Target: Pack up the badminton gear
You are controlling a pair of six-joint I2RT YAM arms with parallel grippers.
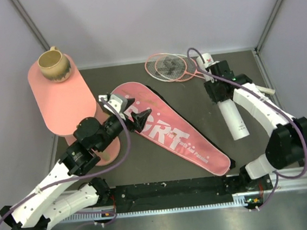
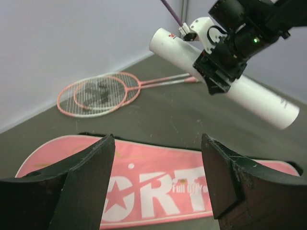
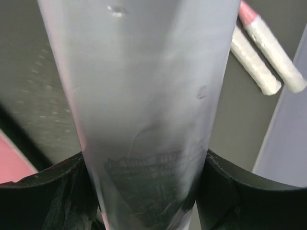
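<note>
Bag (image 1: 172, 130): long, pink, racket-shaped, w/ a dark edge along the far side and big white "SPORT" lettering, a star set in the O, plus a line of small print too fine to read. It lies flat on the dark surface (image 1: 195, 100), diagonal, wide end toward the far left, narrow end toward the near right, and looks closed. L jaws hang over the wide end, released, spread wide w/ nothing between them; the left wrist view shows the lettering through the gap. Tube (image 1: 231, 114): long, plain white cylinder, a small red mark near its far end, lying lengthwise far-to-near on the right side, well apart from the bag. R jaws are clenched on the tube around its upper-middle part; in the right wrist view a finger presses each side of it. In the left wrist view the tube looks tilted and off the surface, but can't say for sure. Rackets (image 1: 169, 67): two, thin pink frames, pale strings w/ a dark printed mark in the middle, heads overlapping flat by the back wall, shafts running right past the tube's far end; white-wrapped handles (image 3: 261, 52) lie side by side near the right wall. Left of the bag: pink oval table (image 1: 60, 105) w/ tan mug (image 1: 54, 65) on top.
</note>
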